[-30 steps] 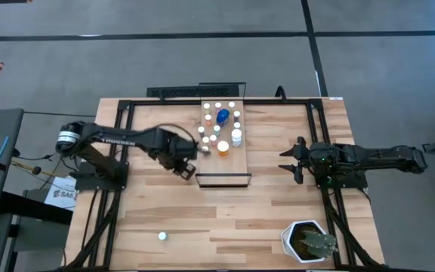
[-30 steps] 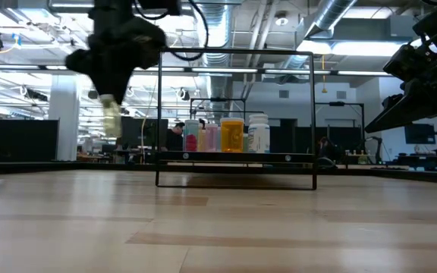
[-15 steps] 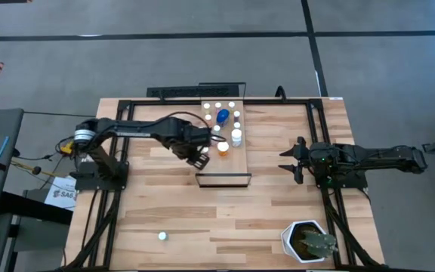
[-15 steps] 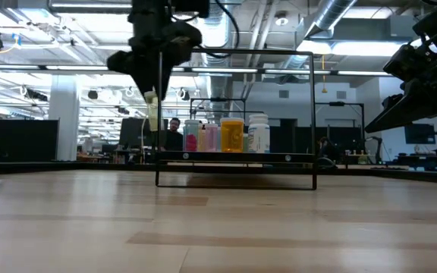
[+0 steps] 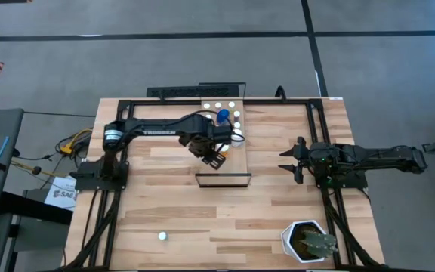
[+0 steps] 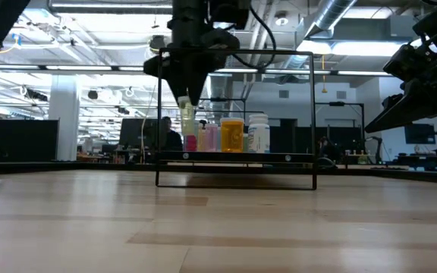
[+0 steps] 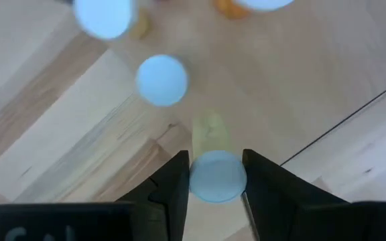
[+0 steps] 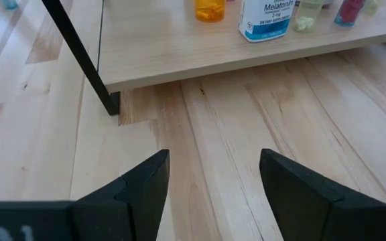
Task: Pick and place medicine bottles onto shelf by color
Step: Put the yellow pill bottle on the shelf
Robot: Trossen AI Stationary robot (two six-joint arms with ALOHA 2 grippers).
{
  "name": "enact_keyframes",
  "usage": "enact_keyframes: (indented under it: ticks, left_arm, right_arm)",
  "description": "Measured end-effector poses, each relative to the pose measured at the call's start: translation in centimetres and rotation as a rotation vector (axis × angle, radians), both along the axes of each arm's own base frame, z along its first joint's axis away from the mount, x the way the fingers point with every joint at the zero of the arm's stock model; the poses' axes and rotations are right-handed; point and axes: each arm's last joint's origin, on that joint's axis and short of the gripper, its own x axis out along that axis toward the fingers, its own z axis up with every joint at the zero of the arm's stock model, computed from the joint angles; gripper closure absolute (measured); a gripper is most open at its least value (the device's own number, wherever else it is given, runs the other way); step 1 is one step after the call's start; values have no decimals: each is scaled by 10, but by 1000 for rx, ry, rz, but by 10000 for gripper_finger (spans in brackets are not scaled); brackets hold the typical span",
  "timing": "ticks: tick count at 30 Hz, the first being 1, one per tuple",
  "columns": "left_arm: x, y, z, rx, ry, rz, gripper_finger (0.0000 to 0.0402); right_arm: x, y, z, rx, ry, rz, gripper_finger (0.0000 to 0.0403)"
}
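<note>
A yellowish bottle (image 7: 214, 171) is being held clamped between the fingers of the left claw (image 5: 216, 155), its white cap facing the wrist camera and its body hanging below, so its long axis is being kept upright, base pointing down at the shelf (image 5: 236, 168). In the high view the claw is being carried over the shelf's left part, just on the near side of the bottles already standing there; the orange bottle (image 6: 232, 135) and the white bottle (image 6: 259, 133) are standing to its right on the shelf. In the low view the held bottle is hanging above the shelf board, beside the pink bottle (image 6: 191, 140), not yet touching the wood. The coming move is judged to be a straight lowering onto bare board among like colours. The right claw (image 5: 291, 161) is being held apart, fingers spread, waiting over the desk (image 5: 278, 219) right of the shelf, farther from the work than the left.
</note>
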Motion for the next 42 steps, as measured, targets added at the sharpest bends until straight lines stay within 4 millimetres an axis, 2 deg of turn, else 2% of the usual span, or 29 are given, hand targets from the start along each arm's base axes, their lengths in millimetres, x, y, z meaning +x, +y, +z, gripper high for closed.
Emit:
enact_keyframes:
  ticks: [12,30,42]
  left_arm:
    - [24,7,-14,-28,-30,-20,285]
    - [28,6,-17,-8,-64,-83,285]
    - [29,-1,-20,1,-60,-111,285]
  right_arm:
    - [0,0,0,0,0,0,147]
    - [0,0,0,0,0,0,147]
    - [0,0,0,0,0,0,147]
